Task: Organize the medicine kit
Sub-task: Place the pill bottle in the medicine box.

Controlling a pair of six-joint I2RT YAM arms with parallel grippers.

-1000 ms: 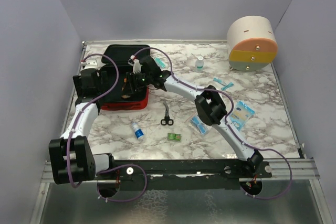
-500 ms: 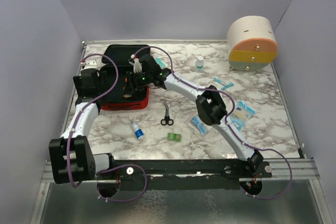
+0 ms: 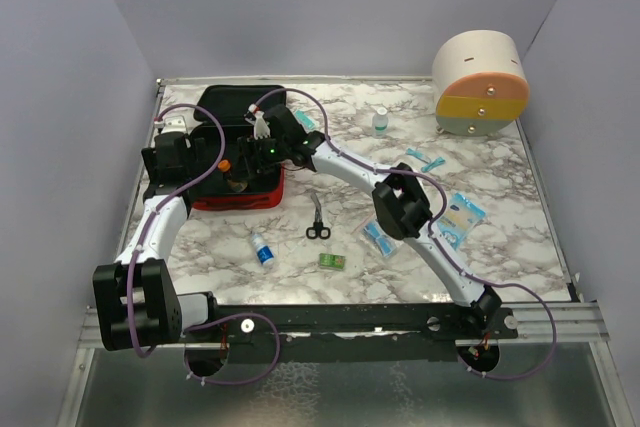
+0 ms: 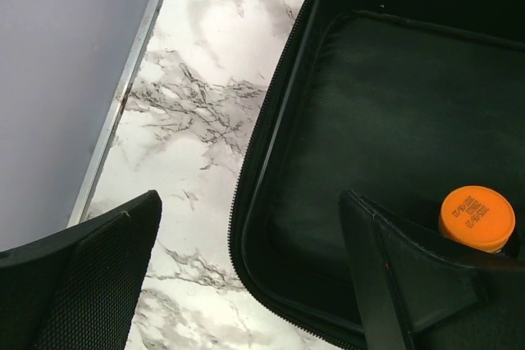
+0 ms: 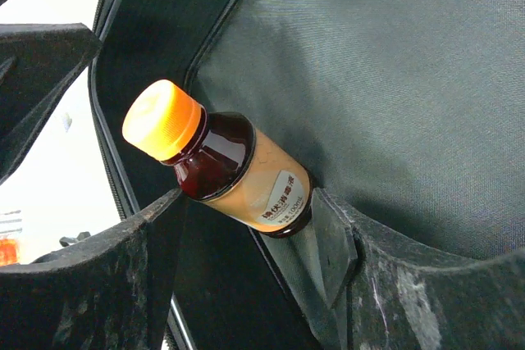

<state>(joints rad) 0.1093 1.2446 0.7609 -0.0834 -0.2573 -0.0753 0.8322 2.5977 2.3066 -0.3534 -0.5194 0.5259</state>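
Note:
The red medicine kit (image 3: 236, 203) lies open at the back left, black inside (image 4: 385, 104). A brown bottle (image 5: 246, 174) with an orange cap (image 5: 162, 119) leans tilted inside it. The bottle also shows in the top view (image 3: 236, 181), and its cap shows in the left wrist view (image 4: 477, 217). My right gripper (image 3: 256, 155) reaches into the kit. In its wrist view (image 5: 246, 219) the jaws are spread on either side of the bottle, near its neck and base. My left gripper (image 3: 196, 163) is open and empty, and in its wrist view (image 4: 246, 284) it straddles the kit's zipper edge.
On the marble table lie black scissors (image 3: 317, 225), a small white bottle (image 3: 261, 249), a green packet (image 3: 332, 261), blue packets (image 3: 462, 215) and a small bottle (image 3: 381, 121). A round cream-orange-yellow drawer container (image 3: 480, 82) stands at the back right. Grey walls enclose three sides.
The right gripper has drawn back slightly in the kit, and the bottle's orange cap now shows clear of it to the left. The left gripper has shifted slightly.

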